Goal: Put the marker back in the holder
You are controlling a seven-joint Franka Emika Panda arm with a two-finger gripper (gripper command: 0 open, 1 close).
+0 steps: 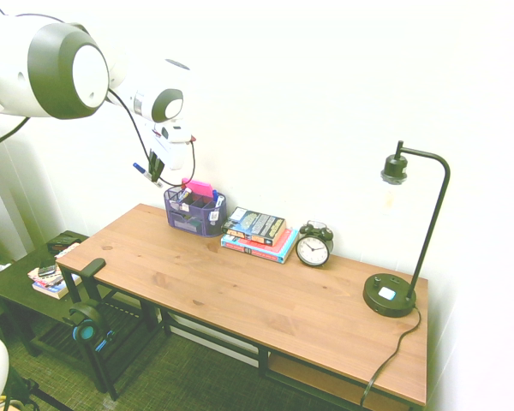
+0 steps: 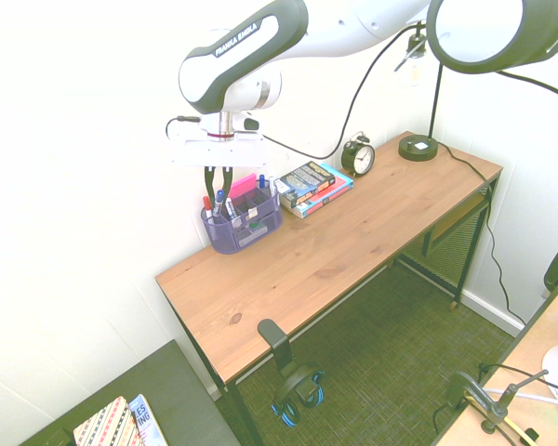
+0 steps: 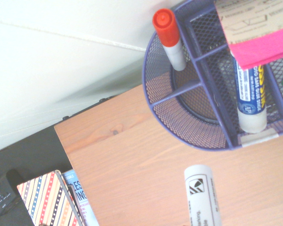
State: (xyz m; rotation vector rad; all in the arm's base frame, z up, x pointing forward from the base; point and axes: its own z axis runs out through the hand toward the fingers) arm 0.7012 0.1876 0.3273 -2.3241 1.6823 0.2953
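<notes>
pincer (image 1: 156, 176) gripping slim white marker (image 3: 203, 197), blue cap (image 1: 139, 169)

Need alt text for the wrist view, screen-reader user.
Purple mesh holder seen close up, with a red-capped marker, a glue stick and pink notes in it. A white marker shows nearer the camera, over the wooden desk; striped book beyond the desk's edge.

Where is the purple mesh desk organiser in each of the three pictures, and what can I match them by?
First exterior view: the organiser is left of centre, at about mid-height.
Second exterior view: left of centre, again near mid-height.
Wrist view: upper right, cut off by the picture's edge.
Shared landmark: the bright pink paper at the organiser.
</notes>
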